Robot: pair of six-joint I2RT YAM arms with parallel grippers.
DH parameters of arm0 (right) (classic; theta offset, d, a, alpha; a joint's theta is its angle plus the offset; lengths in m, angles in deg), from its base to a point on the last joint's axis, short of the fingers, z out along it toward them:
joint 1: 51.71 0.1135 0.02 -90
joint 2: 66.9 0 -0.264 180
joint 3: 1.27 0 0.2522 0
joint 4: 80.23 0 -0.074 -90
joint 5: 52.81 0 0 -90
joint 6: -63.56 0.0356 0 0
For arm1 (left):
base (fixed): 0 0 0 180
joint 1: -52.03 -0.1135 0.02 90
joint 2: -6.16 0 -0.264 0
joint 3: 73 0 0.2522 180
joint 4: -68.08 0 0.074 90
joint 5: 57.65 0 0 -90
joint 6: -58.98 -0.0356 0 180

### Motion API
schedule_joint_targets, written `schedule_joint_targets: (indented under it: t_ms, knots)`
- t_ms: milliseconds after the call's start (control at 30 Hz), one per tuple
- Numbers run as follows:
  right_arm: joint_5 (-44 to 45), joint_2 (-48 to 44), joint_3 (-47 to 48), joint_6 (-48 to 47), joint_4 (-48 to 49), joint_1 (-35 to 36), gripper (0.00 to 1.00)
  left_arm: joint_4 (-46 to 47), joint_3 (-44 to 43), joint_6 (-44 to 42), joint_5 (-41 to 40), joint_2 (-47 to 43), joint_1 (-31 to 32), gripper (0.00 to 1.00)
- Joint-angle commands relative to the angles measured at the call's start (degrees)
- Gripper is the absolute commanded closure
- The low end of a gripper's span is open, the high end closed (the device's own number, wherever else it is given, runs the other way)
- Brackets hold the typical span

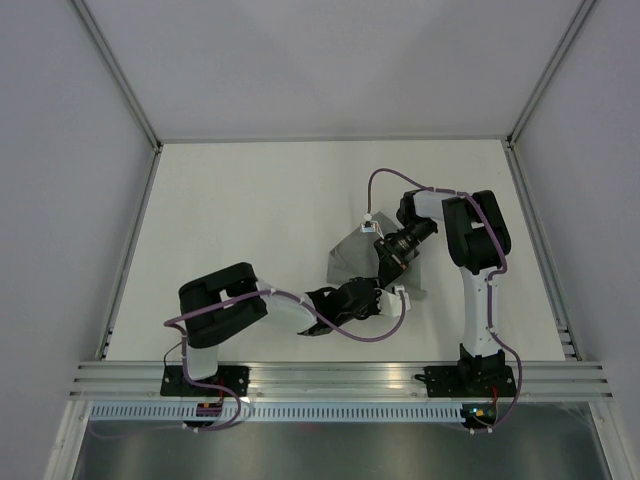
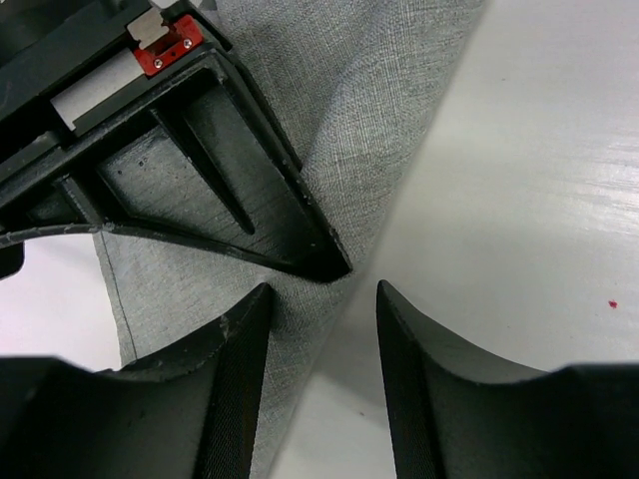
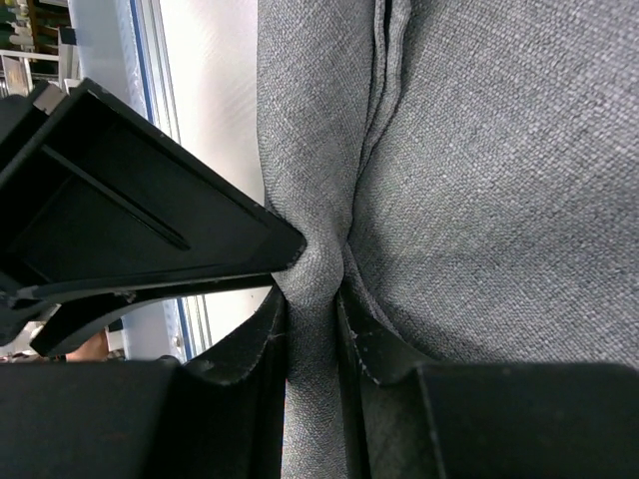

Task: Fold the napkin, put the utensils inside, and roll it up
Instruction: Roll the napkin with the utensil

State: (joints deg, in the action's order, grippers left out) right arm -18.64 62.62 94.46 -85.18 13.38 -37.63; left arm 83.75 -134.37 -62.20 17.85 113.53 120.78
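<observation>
- Top external view: the napkin [image 1: 352,260] lies bunched into an uneven, angular grey shape on the matte white table [image 1: 250,210], right of centre, with the ends of both arms meeting over it.
- Right wrist view: the right gripper [image 3: 315,299] has its two black fingers pressed together on a raised ridge of the cloth, pinching it into a narrow pleat. Creases fan upward from the pinch, and a doubled fold or hem runs up from it.
- The fabric has a fine plain weave. It is mid-grey with lighter flecks, soft and without sheen.
- Left wrist view: the left gripper [image 2: 321,299] has its fingers spread apart and holds nothing. Their inner faces are finely cross-hatched and taper to points.
- One left finger is over the cloth and the other over bare table, so the napkin's straight edge runs diagonally through the gap.
- Beyond them, a ribbed, wedge-shaped black plastic finger of the right gripper comes to a point on the cloth, close to the left fingertips.
- The tabletop is smooth with a faint gloss, and a tiny red speck [image 2: 611,302] sits on it.
</observation>
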Motion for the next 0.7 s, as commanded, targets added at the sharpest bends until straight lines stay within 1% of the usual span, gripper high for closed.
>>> schedule_joint_targets:
  t_ms: [0, 133, 200, 233, 267, 333, 367, 433, 467, 533, 567, 633, 667]
  knots:
    - [11.45, 3.99, -0.50, -3.75, 6.09, 0.24, 0.86, -0.25, -2.30, -2.84, -0.09, 2.49, -0.20, 0.49]
    - [11.45, 3.99, -0.41, -3.66, 6.17, 0.24, 0.86, -3.22, -2.39, -1.61, 1.92, 3.37, -0.81, 0.54]
    - [11.54, 3.99, -0.41, -3.40, 6.26, 0.24, 0.86, -5.34, -3.18, -0.20, 3.24, 3.46, -1.60, 0.60]
    - [11.54, 4.08, -0.24, -3.40, 6.26, 0.24, 0.86, -8.31, -3.71, 0.41, 4.47, 3.72, -1.95, 0.64]
    - [11.54, 3.99, -0.24, -3.40, 6.26, 0.24, 0.85, -9.73, -4.23, 1.64, 5.35, 4.16, -2.48, 0.74]
    - [11.54, 3.91, -0.24, -3.31, 6.00, 0.24, 0.85, -12.45, -5.82, 2.52, 7.72, 4.51, -2.92, 0.81]
    - [11.62, 3.90, -0.15, -3.22, 6.09, 0.24, 0.85, -14.29, -6.43, 3.31, 8.34, 4.95, -3.27, 0.89]
    - [11.54, 3.55, -0.24, -3.05, 6.17, 0.24, 0.84, -15.71, -6.79, 3.93, 10.44, 5.04, -3.71, 0.96]
    - [11.45, 3.29, -0.24, -3.05, 6.09, 0.24, 0.80, -17.46, -7.31, 4.63, 11.33, 5.04, -4.15, 0.98]
    - [11.10, 2.42, -0.24, -2.87, 6.00, 0.15, 0.76, -19.23, -8.02, 5.42, 14.13, 5.56, -4.59, 0.98]
    - [10.84, 2.15, -0.24, -2.78, 6.00, 0.06, 0.70, -20.45, -8.37, 5.60, 14.24, 5.57, -5.03, 0.98]
    - [10.05, 0.49, -0.32, -2.43, 5.91, -0.29, 0.64, -21.69, -8.72, 6.21, 17.65, 6.01, -5.47, 0.98]
    - [9.69, -0.22, -0.41, -2.43, 5.82, -0.46, 0.58, -22.31, -8.72, 6.39, 18.36, 6.01, -5.90, 0.98]
